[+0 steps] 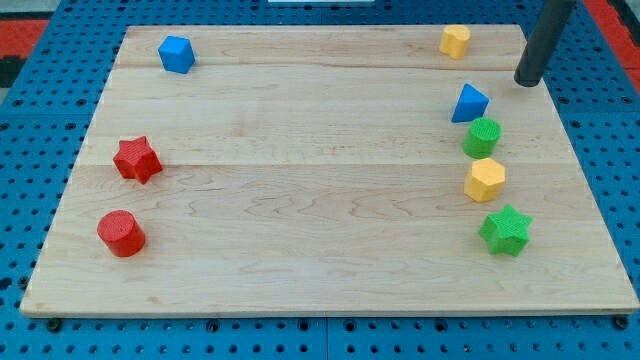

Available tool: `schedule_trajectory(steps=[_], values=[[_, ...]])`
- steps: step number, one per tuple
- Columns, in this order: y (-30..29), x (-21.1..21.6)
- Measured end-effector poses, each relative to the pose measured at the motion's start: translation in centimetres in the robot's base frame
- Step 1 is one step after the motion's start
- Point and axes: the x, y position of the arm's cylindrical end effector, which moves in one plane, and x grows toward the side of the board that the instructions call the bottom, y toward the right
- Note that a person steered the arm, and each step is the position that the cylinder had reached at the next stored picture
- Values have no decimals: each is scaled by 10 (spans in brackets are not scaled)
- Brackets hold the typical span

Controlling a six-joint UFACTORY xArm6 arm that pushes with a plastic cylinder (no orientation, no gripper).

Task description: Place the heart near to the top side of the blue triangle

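Surface: wooden desk [300, 150] laid on a blue perforated base [30, 120].
Fingers: none fitted; the arm ends in a dark rod, so there is no open or closed state to report.
Tip [527, 83]: resting near the desk's right edge, in the view's upper right.
Yellow heart [456, 41]: close to the view's top edge, to the view's left of the tip and slightly above it.
Blue triangle [469, 103]: below the heart, to the view's lower left of the tip, with bare wood between it and the heart.
Key relation: the heart must travel toward the view's bottom; the tip sits beside and below it, so it likely needs to get above the heart first.
Heart appearance: small, yellow, lobed top, shape fairly legible.
Neighbours: green cylinder [482, 137] just below the triangle, then yellow hexagon [486, 180].
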Motion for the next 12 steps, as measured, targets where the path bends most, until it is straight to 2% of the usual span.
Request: schedule_trajectory(steps=[2,4,6,7,9,10,12], values=[[3,-3],[40,-24],[14,-118],[7,-119],[-73,-118],[-66,-83],[-63,-60]])
